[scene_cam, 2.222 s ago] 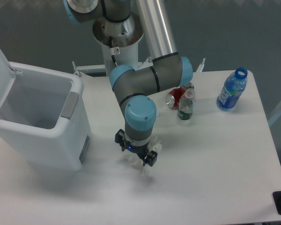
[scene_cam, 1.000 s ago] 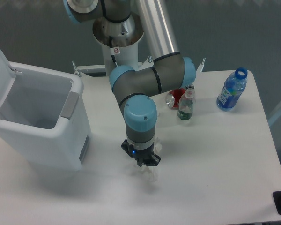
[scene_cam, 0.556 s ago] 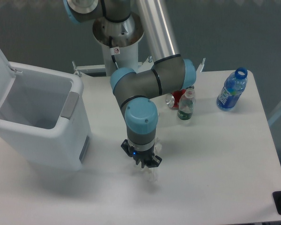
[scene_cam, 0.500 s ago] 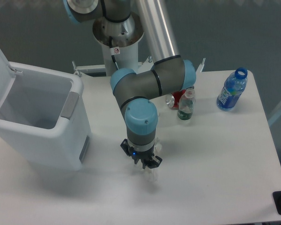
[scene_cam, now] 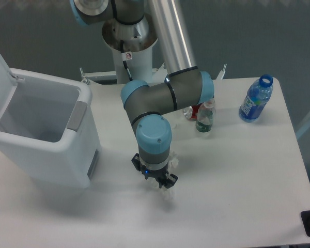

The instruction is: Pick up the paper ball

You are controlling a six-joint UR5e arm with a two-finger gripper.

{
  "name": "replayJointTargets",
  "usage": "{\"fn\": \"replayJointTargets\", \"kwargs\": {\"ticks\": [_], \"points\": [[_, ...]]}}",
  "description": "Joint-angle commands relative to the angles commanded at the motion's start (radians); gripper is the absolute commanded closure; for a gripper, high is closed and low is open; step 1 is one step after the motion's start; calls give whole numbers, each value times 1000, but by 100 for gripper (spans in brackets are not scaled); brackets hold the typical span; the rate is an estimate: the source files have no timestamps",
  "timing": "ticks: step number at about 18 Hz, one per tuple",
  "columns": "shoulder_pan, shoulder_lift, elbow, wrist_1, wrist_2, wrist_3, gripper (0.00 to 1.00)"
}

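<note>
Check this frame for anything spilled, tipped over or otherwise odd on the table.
One thing stands out: a red can lies on its side behind the small green bottle, partly hidden by the arm. The blue bottle stands upright with its cap on. The end effector is low over a pale wad, the paper ball. No spill shows.

A single fixed camera sits high in front of the bench [scene_cam: 248, 170], looking steeply down and toward the robot's base. It takes in nearly the whole top at middle distance, with the bin [scene_cam: 41, 134] at left.
</note>
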Motion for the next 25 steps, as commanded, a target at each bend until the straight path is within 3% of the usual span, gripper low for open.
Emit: {"fn": "replayJointTargets", "kwargs": {"ticks": [4,13,18,20,23,25], "points": [[0,2,0,-2,0,-2,99],[9,15,18,-2,-5,-9,100],[47,57,67,-12,-3,-26,100],[96,69,101,-52,-40,-17,100],[147,80,191,-175,-77,53,100],[159,80,228,-184,-93,64,100]]}}
